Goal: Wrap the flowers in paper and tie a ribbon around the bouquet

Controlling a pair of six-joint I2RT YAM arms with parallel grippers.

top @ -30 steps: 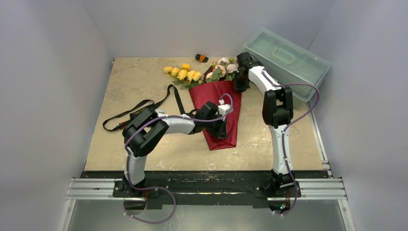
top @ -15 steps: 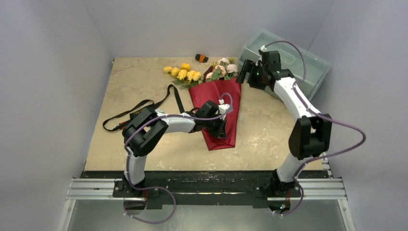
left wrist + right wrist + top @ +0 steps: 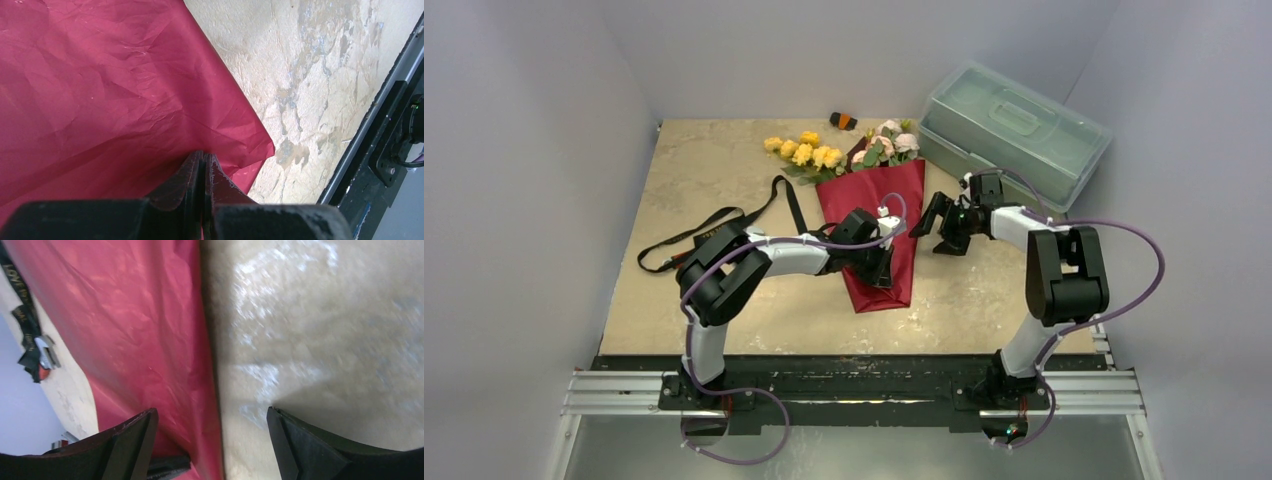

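Observation:
The bouquet lies on the table as a dark red paper (image 3: 876, 205) cone, with yellow and pink flowers (image 3: 812, 153) sticking out at its far end. My left gripper (image 3: 880, 268) is shut, its tips (image 3: 204, 156) pinching the crinkled paper (image 3: 100, 90) near the cone's narrow end. My right gripper (image 3: 941, 226) stands open just right of the cone. In the right wrist view the right gripper (image 3: 212, 437) straddles the paper's (image 3: 140, 320) right edge. The black ribbon (image 3: 790, 205) lies loose to the left of the bouquet and shows again as the ribbon (image 3: 20, 295).
A clear lidded plastic box (image 3: 1014, 120) stands at the back right, close behind the right arm. A small black and orange object (image 3: 843, 121) lies at the far edge. Grey walls close in the table, and a metal rail (image 3: 854, 392) runs along its near edge.
My right gripper has opened, left the flower end and swung toward me to the cone's right edge. The left gripper has stayed shut on the paper.

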